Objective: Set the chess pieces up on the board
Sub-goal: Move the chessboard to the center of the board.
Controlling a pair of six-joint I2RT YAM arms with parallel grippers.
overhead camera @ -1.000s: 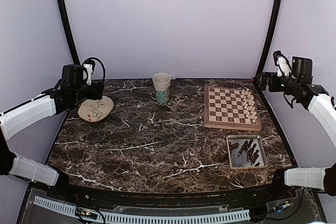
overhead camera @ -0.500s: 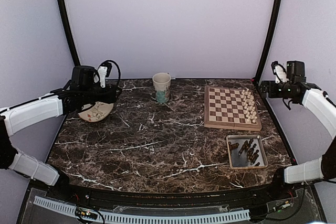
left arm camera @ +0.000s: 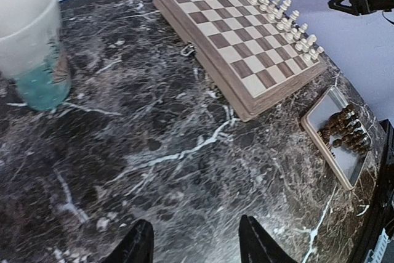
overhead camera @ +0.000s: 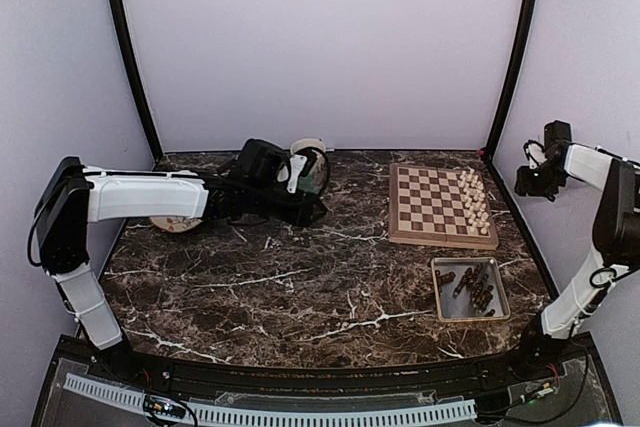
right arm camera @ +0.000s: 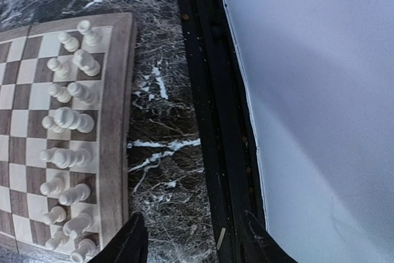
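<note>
- The plate (overhead camera: 160,223) lies partly under the outstretched left arm. A low sweep of the forearm can drag it.
- The left gripper (left arm camera: 194,247) hovers with its jaws spread and empty, close to the mug (left arm camera: 34,41). A swing towards the board (left arm camera: 228,35) can tip the mug.
- The cream-white chessmen (right arm camera: 68,121) stand crowded along the board's right side. A reach across them can topple several.
- The dark brown chessmen (overhead camera: 476,287) lie heaped in the metal tray (overhead camera: 448,305), just in front of the board, and none stands on the board. A grip into the heap can pinch two pieces or slip.
- The right gripper (right arm camera: 191,241), jaws spread and empty, hangs over the table's right edge. A straight descent from there misses the tray.
</note>
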